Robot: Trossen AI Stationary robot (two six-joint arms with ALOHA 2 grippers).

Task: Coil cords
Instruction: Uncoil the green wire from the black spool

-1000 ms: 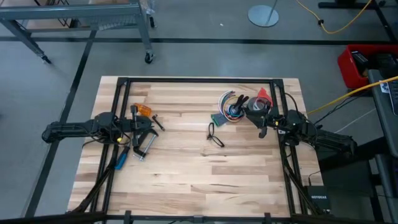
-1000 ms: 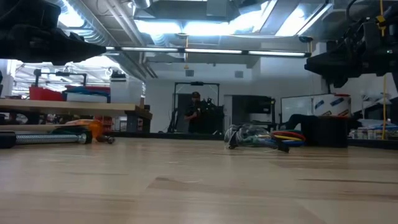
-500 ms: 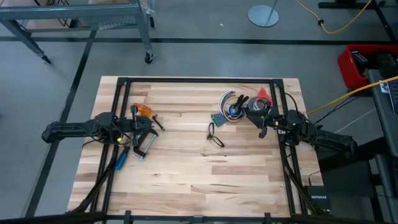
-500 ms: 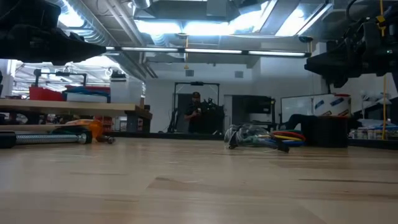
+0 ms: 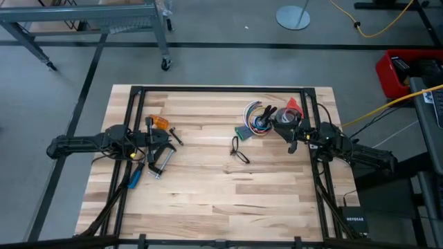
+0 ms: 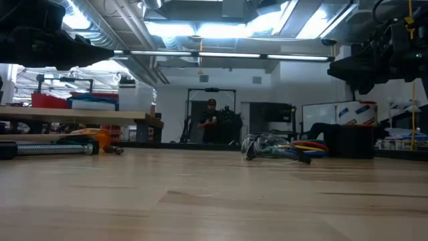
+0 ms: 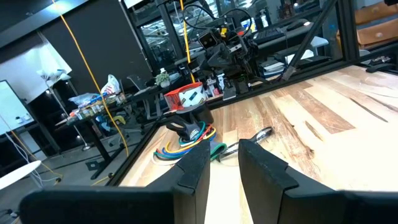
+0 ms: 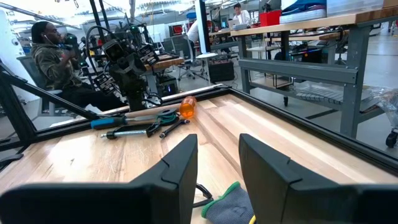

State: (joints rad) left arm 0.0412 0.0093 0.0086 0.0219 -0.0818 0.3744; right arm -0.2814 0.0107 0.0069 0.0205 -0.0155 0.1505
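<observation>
cords in sight, left gripper point(image 5: 154, 143) and right gripper point(image 5: 289, 131) jaws parted, empty

wooden table point(image 5: 208, 200), metal clamp point(image 5: 160, 163), multicoloured wires point(image 5: 255, 116)

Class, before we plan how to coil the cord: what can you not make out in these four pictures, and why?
- High view: the thin black cord's run is too fine to trace among the clutter around the left tool and the clamp.
- Low view: the wire bundle is too small to tell single wires apart.
- Right wrist view: the grey-green item is cut off by the bottom edge and the right tool.
</observation>
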